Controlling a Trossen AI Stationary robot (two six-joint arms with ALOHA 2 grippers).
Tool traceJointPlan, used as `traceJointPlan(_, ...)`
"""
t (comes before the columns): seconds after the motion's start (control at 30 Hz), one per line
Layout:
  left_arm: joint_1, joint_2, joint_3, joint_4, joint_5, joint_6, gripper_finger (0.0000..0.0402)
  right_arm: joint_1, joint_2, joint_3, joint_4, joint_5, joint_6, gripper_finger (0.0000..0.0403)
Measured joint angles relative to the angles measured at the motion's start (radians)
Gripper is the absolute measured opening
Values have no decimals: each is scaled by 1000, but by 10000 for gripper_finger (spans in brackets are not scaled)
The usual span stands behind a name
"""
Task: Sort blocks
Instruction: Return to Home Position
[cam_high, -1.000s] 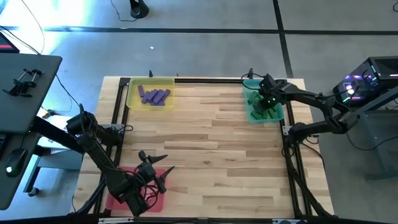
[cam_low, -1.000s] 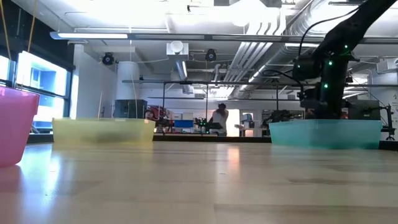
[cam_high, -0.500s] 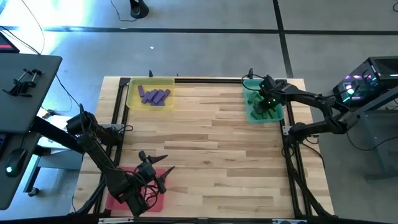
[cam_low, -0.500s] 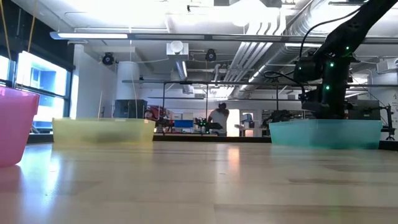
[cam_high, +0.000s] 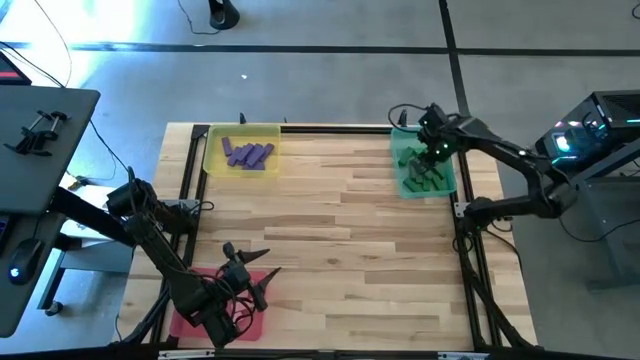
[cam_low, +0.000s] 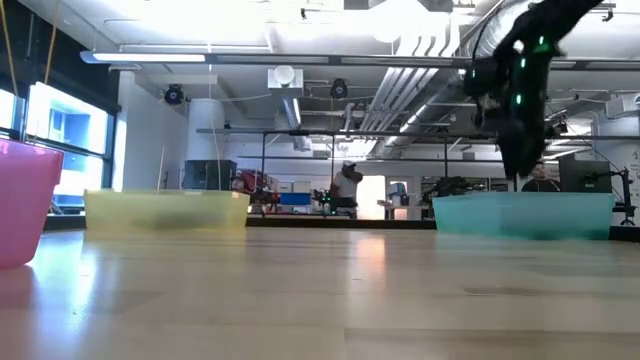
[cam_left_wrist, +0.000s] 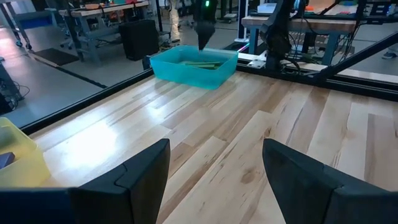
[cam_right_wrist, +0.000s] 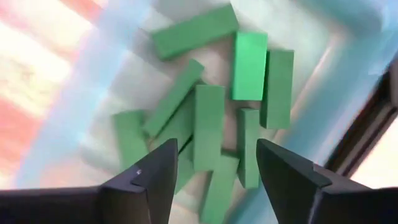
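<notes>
1. Green blocks (cam_right_wrist: 208, 124) lay in a loose pile inside the teal tray (cam_high: 397, 172), at about 2 o'clock on the wooden table (cam_high: 330, 230); some rested on top of others.
2. The right gripper (cam_right_wrist: 214, 183) hung above this tray, clear of the blocks. Its fingers were spread wide apart and held nothing.
3. Purple blocks (cam_high: 248, 153) lay close together in the yellow tray (cam_high: 212, 152), at about 10 o'clock on the table.
4. The pink tray (cam_low: 25, 200) stood at about 7 o'clock. The left arm covered most of it from above, so I cannot tell what was inside.
5. The left gripper (cam_left_wrist: 214, 180) waited over the pink tray, facing toward 2 o'clock, with its jaws wide open and empty.
</notes>
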Motion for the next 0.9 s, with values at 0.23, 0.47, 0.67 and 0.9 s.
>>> traceJointPlan(0.23, 0, 0, 0, 10, 0, -10, 243, 177, -266, 65, -99, -5, 48, 204)
traceJointPlan(0.47, 0, 0, 0, 49, -1, 17, 243, 447, -677, 37, -126, -28, 295, 204)
traceJointPlan(0.67, 3, 0, 0, 48, -23, 18, 243, 615, -1026, -28, -52, -102, 471, 204)
traceJointPlan(0.9, 28, -1, 0, 43, -30, 2, 243, 606, -1258, -174, 12, -243, 434, 204)
